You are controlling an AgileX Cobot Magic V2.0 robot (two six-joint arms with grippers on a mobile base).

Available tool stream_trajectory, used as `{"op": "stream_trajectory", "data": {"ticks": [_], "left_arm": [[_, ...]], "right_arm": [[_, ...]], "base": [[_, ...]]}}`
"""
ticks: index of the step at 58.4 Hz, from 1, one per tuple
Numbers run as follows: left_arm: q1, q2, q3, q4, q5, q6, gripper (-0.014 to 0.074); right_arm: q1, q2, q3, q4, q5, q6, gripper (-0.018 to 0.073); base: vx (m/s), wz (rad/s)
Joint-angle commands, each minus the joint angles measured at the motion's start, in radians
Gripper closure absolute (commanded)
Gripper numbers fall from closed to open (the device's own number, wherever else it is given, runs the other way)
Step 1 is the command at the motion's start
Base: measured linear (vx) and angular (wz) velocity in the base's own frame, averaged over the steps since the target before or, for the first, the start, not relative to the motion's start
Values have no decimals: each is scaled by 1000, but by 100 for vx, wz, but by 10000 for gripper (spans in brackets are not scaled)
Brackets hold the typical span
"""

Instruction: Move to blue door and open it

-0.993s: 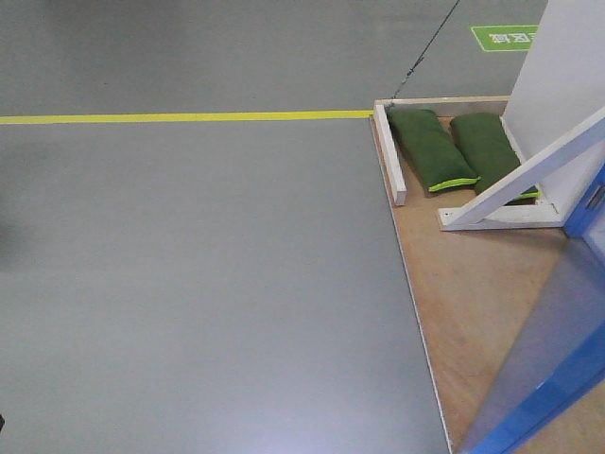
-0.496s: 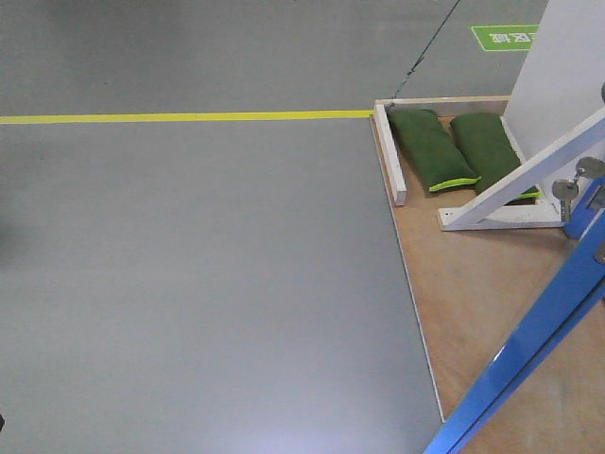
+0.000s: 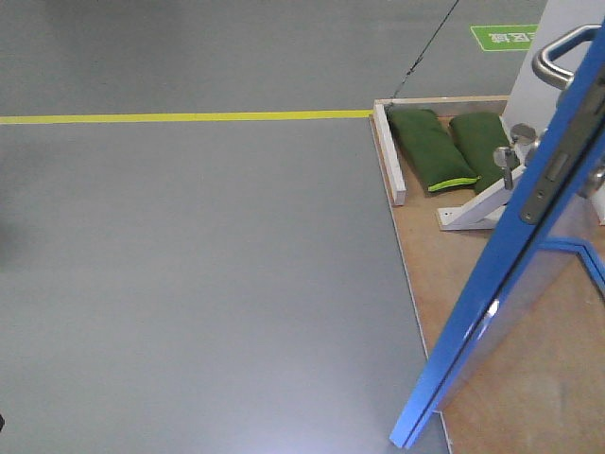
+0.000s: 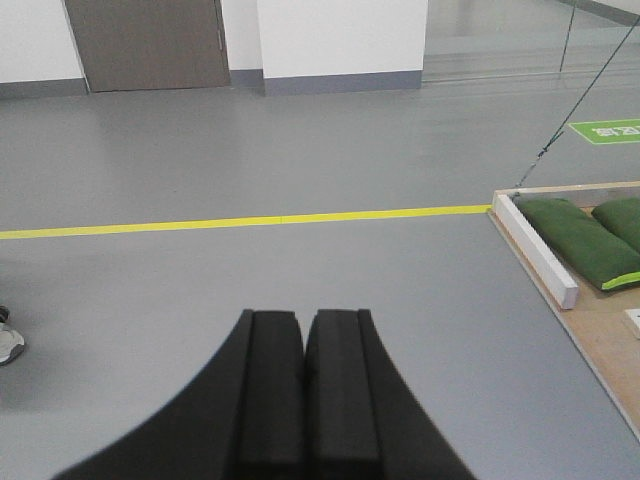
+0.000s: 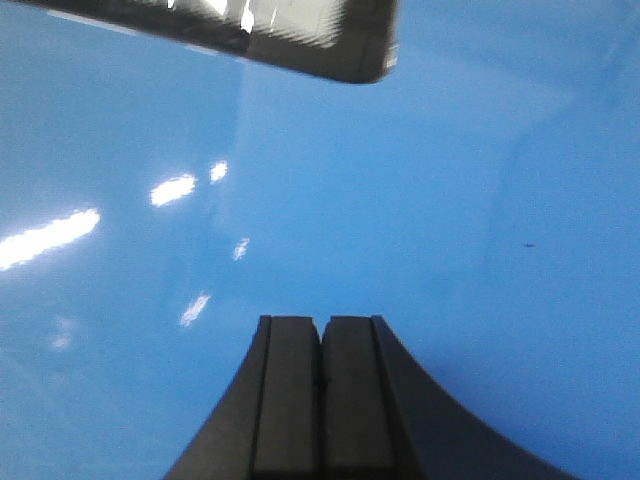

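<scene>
- One glossy blue door [image 3: 489, 284] stands at the right of the front view. Its narrow edge runs diagonally from the lower middle to the upper right, and its top and far side are cut off by the frame.
- A curved silver lever handle [image 3: 558, 49] is seen near the upper end, and a grey metal latch plate [image 3: 546, 176] is set into the edge. Small silver pieces [image 3: 509, 153] stick out beside the edge, too small to be identified.
- The right wrist view is filled by the door's smooth, shiny face, with bright highlights and a dark metal bar at the top.
- The right gripper [image 5: 321, 325] is held before that face, its black pads pressed together with nothing between them. Whether the panel is touched cannot be told.
- The left gripper [image 4: 304, 320] is likewise closed and empty, above matte grey floor [image 4: 300, 170].
- The door is carried on a flat wooden platform [image 3: 463, 284]. On the platform lie two soft green sandbags [image 3: 430, 147], a white plank [image 3: 389, 156] and a white brace [image 3: 468, 210], partly hidden behind the door.
- A yellow line [image 3: 189, 117] is drawn across the floor, and a green floor marking [image 3: 506, 36] is seen at the top right.
</scene>
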Motion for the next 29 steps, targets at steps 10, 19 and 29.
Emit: {"op": "stream_trajectory", "data": {"ticks": [10, 19, 29], "left_arm": [[-2, -12, -27, -3, -85, -7, 524], [-2, -12, -27, -3, -85, -7, 524], [-2, -12, -27, -3, -85, -7, 524]], "right_arm": [[28, 75, -158, -40, 246, -9, 548], [64, 150, -185, -46, 223, -9, 548], [131, 211, -212, -47, 161, -9, 548]], "base": [[0, 0], [0, 0], [0, 0]]}}
